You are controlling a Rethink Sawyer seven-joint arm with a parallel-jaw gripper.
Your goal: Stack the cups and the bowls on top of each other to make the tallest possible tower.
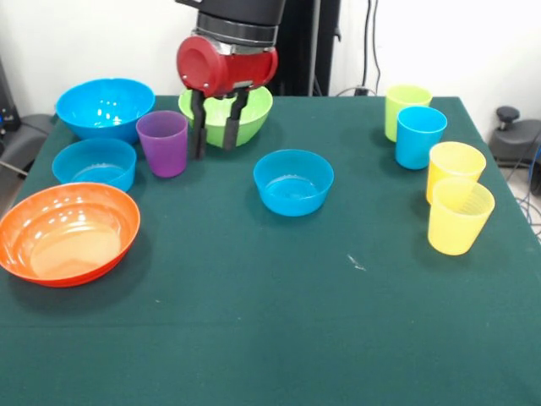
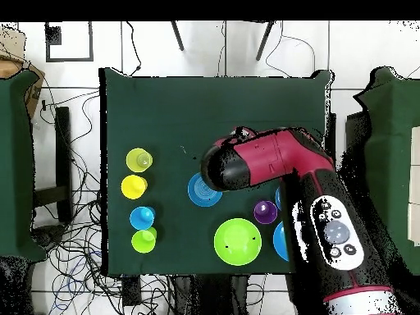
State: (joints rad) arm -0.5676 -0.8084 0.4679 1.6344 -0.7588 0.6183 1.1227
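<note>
Currently, the gripper (image 1: 215, 123) is hovering with fingers apart at upper left, beside the translucent purple plastic cup (image 1: 163, 142); it should straddle the rim squarely before closing.

Front camera low, near table (image 1: 254, 338); overhead high, straight down; both share tabletop.

Clock set on the middle bowl (image 1: 293, 182): the lone cup (image 1: 162, 142) stands at 10, the gripper (image 1: 213, 152) hangs just beside that cup at its 3, and the rear bowl (image 1: 255, 114) sits behind the gripper at 11. Down the left side, far to near, lie the largest bowl (image 1: 105, 106), a smaller bowl (image 1: 95, 162) and the widest bowl (image 1: 68, 233) at 8. A row of four cups (image 1: 421, 135) runs from 2 to 3, none stacked.
</note>
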